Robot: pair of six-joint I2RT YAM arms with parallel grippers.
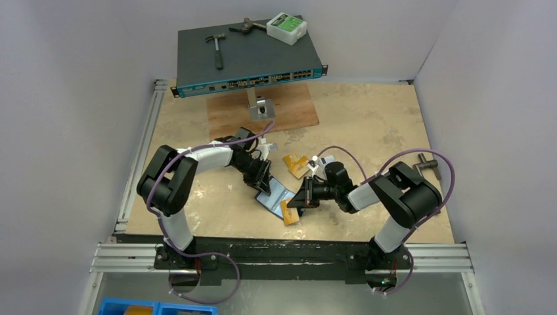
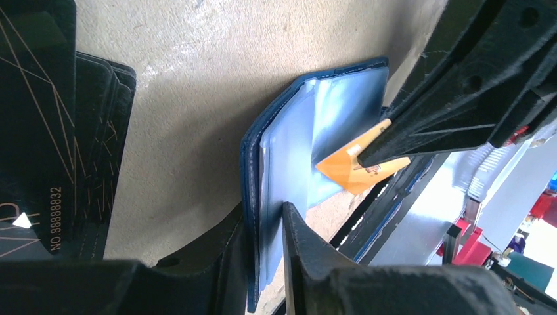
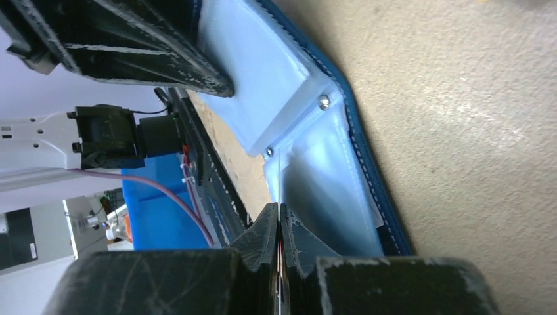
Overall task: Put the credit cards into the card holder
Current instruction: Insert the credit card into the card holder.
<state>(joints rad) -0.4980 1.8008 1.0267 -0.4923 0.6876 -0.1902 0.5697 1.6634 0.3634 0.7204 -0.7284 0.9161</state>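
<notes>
The card holder (image 1: 276, 195) lies open on the table, navy outside with pale blue sleeves (image 2: 315, 131). My left gripper (image 2: 263, 209) is part open around its near cover edge and a sleeve. My right gripper (image 1: 297, 202) is shut on an orange credit card (image 2: 358, 167), whose corner touches the sleeves. That card shows only edge-on between the right gripper (image 3: 279, 213) fingers, against a sleeve of the card holder (image 3: 328, 177). A second orange card (image 1: 295, 164) lies behind the holder. Black cards (image 2: 39, 131) lie at the left of the left wrist view.
A network switch (image 1: 249, 59) stands at the back with a hammer (image 1: 217, 49) and a white box (image 1: 287, 28) on it. A metal bracket (image 1: 261, 108) sits on a wooden board (image 1: 289, 111). A metal T-piece (image 1: 427, 164) lies at the right. Blue bins (image 1: 157, 307) sit below the table's near edge.
</notes>
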